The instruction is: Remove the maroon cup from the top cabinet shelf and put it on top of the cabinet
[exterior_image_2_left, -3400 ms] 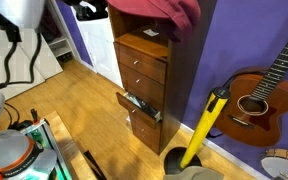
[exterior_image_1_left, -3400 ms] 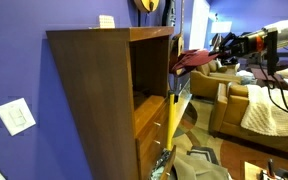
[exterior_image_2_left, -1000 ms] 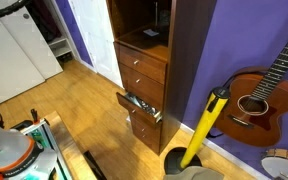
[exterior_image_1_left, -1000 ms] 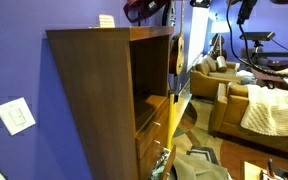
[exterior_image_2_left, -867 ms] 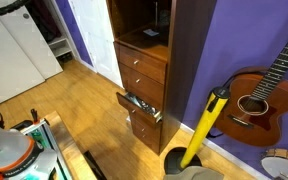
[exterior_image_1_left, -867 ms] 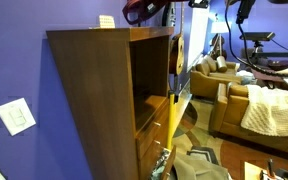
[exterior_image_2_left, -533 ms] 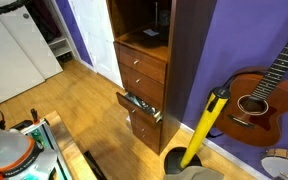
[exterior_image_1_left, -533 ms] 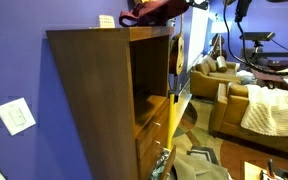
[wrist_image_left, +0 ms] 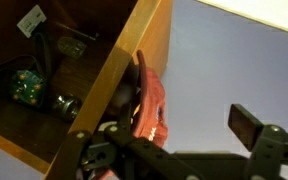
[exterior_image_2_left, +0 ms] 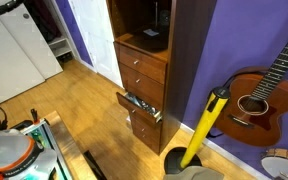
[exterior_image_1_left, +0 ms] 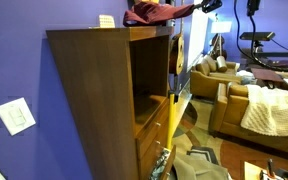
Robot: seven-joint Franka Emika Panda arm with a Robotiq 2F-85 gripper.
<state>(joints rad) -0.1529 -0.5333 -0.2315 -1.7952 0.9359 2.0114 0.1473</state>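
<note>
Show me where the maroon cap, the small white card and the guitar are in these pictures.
maroon cap (exterior_image_1_left: 152,13): in an exterior view, on the middle of its fabric crown.
small white card (exterior_image_1_left: 106,20): in an exterior view, on its face.
guitar (exterior_image_2_left: 272,112): in an exterior view, on its wooden body.

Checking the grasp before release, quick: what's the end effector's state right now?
The end effector: open, releasing the maroon cap at the top of the cabinet.
</note>
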